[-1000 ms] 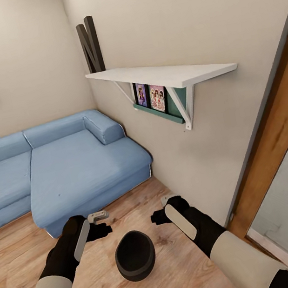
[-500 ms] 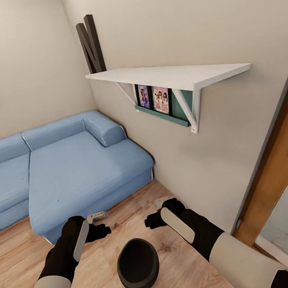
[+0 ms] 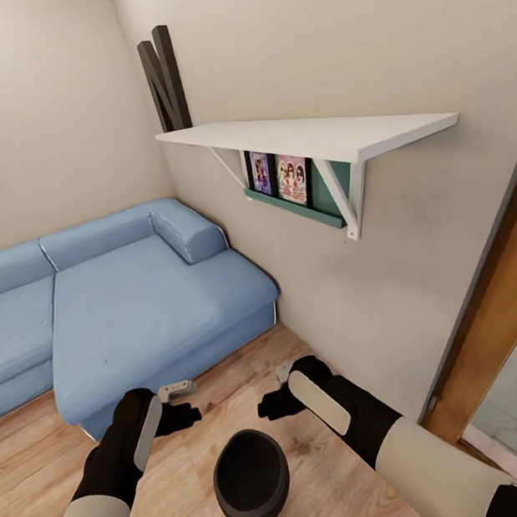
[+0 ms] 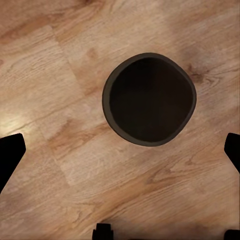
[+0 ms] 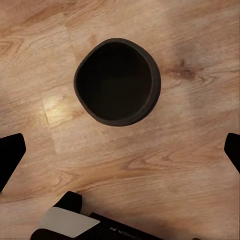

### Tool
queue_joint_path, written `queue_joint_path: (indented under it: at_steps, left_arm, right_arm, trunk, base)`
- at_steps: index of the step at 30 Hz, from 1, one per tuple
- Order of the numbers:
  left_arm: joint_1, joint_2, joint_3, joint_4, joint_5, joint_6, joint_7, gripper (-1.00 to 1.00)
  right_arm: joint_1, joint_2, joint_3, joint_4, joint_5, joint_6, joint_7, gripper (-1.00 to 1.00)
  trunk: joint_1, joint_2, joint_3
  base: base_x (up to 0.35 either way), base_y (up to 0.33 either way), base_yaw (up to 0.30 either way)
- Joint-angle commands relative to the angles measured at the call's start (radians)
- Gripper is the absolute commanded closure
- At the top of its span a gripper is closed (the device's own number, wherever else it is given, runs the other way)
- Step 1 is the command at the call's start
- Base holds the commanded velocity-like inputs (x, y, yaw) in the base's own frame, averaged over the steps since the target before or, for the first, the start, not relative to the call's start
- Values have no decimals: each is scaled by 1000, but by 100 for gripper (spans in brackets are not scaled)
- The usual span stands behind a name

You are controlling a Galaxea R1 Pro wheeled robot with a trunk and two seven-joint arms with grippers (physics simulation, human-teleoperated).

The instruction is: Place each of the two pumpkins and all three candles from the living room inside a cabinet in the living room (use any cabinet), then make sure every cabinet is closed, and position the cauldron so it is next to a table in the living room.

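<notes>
The cauldron (image 3: 251,478), a small round black pot with a wide mouth, stands upright on the light wood floor between my two arms. Both wrist views look straight down into it: cauldron (image 4: 149,99), cauldron (image 5: 117,81). It looks empty inside. My left gripper (image 3: 180,401) hovers open above the floor, to the cauldron's left and farther from me. My right gripper (image 3: 275,391) is open too, to its right and farther from me. Neither touches the pot. The pumpkins, candles, cabinet and table are out of view.
A blue corner sofa (image 3: 131,306) stands just beyond the grippers at the left. A pale wall with a white shelf (image 3: 305,136) runs close along the right. A wooden door frame (image 3: 509,282) stands at the far right. Wood floor surrounds the pot.
The whole picture has shifted slightly, so the camera moved a little toward the wall. My right gripper has moved a little closer to the left one, and the cauldron sits a little nearer me.
</notes>
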Motion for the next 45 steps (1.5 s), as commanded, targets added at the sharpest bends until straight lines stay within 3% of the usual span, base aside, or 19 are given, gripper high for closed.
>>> queue_joint_path:
  at_steps: [1,12,22,38,45]
  left_arm:
    - [0,0,-3,0,10,3,11,-100]
    - [5,-2,0,-4,10,3,20,-100]
    - [7,3,8,30,17,3,46,-100]
    - [9,1,9,54,24,3,25,-100]
    - [11,3,5,49,23,3,8,-100]
  right_arm:
    - [-1,0,2,0,-10,4,-11,-100]
    - [-1,0,1,7,-10,11,-12,-100]
    - [-1,0,1,7,-10,11,-12,-100]
    - [-1,0,2,5,-12,10,-9,-100]
    - [-1,0,22,5,-12,10,-8,-100]
  trunk:
    - [0,-1,-1]
    - [0,-1,-1]
    - [38,-71,-32]
    - [100,-183,-82]
    - [126,-232,-104]
  base:
    - [1,3,0]
    - [0,0,0]
    - [0,0,0]
    - [0,0,0]
    - [0,0,0]
